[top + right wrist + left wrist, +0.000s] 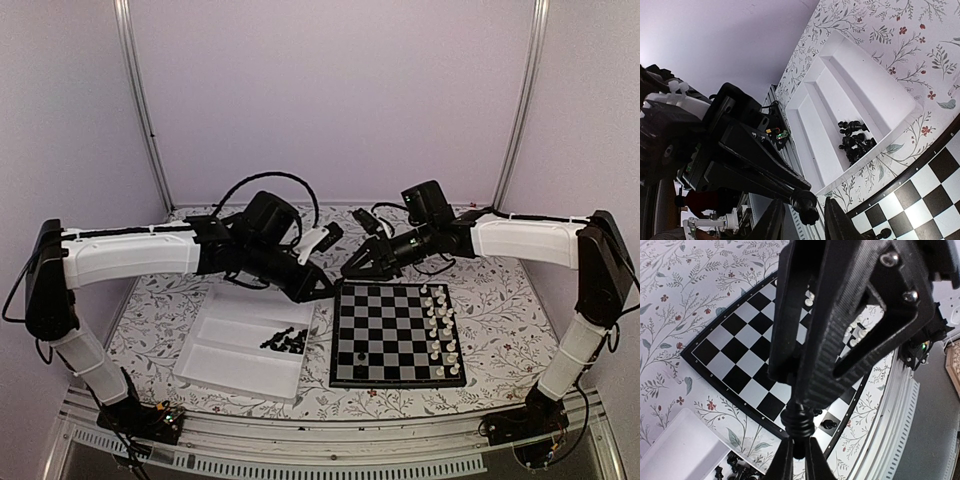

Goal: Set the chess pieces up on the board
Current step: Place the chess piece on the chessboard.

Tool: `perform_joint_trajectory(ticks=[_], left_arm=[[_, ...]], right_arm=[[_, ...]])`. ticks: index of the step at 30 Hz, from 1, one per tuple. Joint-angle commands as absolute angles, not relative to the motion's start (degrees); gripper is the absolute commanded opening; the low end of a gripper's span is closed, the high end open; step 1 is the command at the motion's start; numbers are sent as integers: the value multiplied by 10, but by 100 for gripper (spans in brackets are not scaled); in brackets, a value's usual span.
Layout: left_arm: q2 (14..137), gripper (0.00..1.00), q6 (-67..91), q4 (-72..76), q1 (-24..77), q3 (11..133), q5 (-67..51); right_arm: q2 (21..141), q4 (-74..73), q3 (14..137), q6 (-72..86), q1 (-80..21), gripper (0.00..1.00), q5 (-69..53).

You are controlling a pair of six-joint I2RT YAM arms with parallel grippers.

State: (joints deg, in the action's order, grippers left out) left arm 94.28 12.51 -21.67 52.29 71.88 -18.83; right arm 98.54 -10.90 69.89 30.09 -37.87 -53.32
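My left gripper [322, 287] [799, 456] is shut on a black chess piece [799, 424], held in the air by the board's far left corner. My right gripper [348, 270] [802, 220] is open, its fingers on either side of that same piece [806, 204] without touching it. The chequered board [390, 335] carries two black pawns [358, 357] [828, 424] near its front left. The other black pieces [285, 341] [855, 141] lie heaped in the white tray [225, 365].
White pieces [440, 325] stand in two files along the board's right side. The white tray has long compartments and sits left of the board. A metal rail [330, 440] runs along the table's near edge.
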Motion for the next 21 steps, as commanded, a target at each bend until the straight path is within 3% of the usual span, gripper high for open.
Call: perform_joint_trajectory(ticks=[1, 12, 21], left_arm=[[954, 9, 126, -204, 530, 736, -190], [966, 9, 122, -209, 530, 743, -191], [940, 9, 134, -245, 526, 697, -169]], right_arm=[[996, -91, 698, 305, -382, 27, -552], [988, -90, 696, 302, -384, 8, -533], [944, -218, 725, 184, -397, 3, -361]])
